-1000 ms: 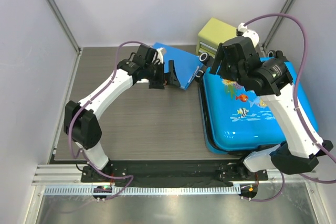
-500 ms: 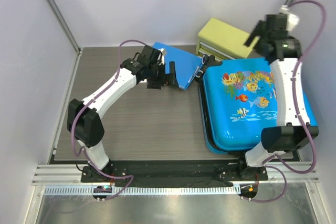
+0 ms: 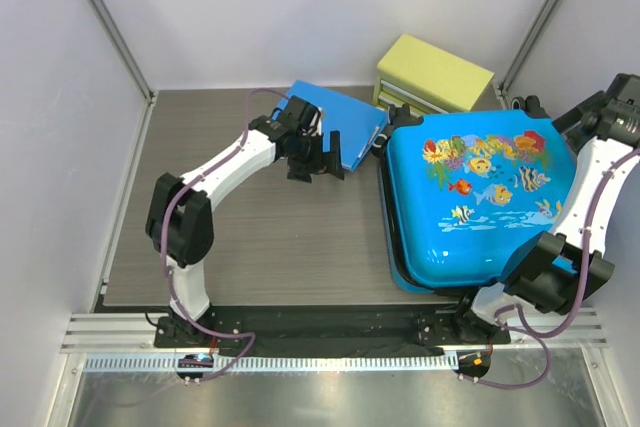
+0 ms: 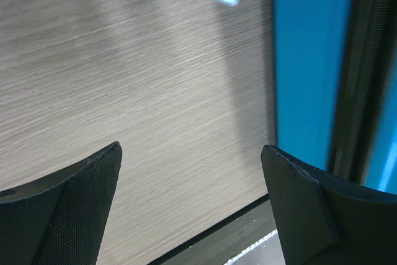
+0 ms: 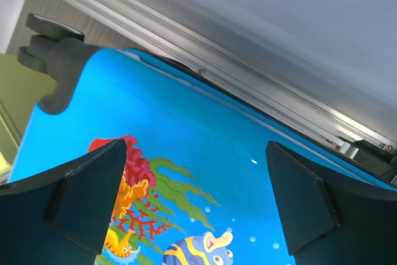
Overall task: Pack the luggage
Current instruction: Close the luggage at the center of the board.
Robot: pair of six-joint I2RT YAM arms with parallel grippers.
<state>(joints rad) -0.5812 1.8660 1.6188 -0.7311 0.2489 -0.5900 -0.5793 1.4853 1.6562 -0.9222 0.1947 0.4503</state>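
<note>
You had the luggage [image 3: 480, 202] lying closed on the desk [image 3: 270, 237]; fastening appeared outstanding. Your left tool [image 4: 192, 203] and right tool [image 5: 195, 209] both stood wide, empty.

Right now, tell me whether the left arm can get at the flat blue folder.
Probably yes. The left end effector hangs open just short of the near corner of the blue folder, and nothing stands between them, so a short reach forward should meet it.

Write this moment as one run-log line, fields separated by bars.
luggage: lid down, on table | left gripper: open, empty, by folder | right gripper: open, empty, facing luggage
</note>
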